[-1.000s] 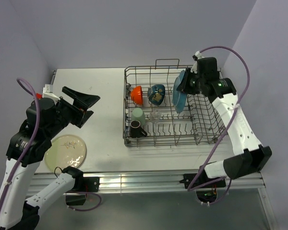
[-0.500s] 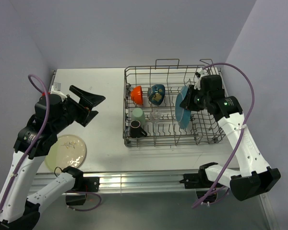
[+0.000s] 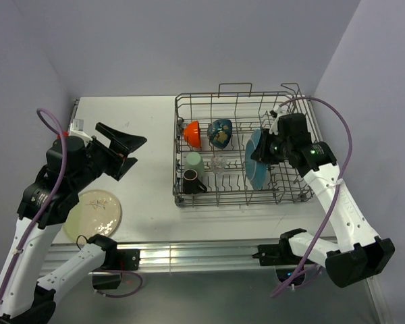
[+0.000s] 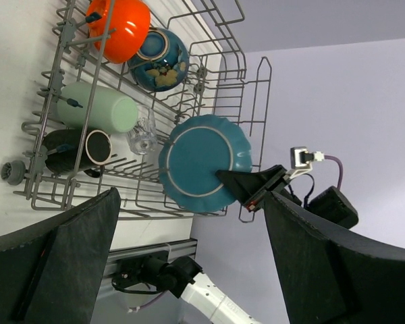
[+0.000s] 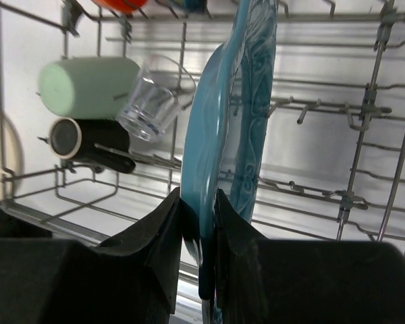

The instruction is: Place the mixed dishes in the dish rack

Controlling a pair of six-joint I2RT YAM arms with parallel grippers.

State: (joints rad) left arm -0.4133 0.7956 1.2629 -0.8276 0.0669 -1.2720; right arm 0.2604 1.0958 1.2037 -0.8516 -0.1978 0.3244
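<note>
A robotics lab test cell, not a home kitchen: plain lavender walls point(image 3: 189, 40) box in a white counter point(image 3: 148, 128), white robot arms point(image 3: 342, 202) are bolted to an aluminium rail point(image 3: 189, 254) at its near edge, and purple cables point(image 3: 42, 113) loop loose

Legible text, labels, brands, numbers, signs: none in any view. No readable marking on the dishes, the wire rack, the arms or the counter.
</note>
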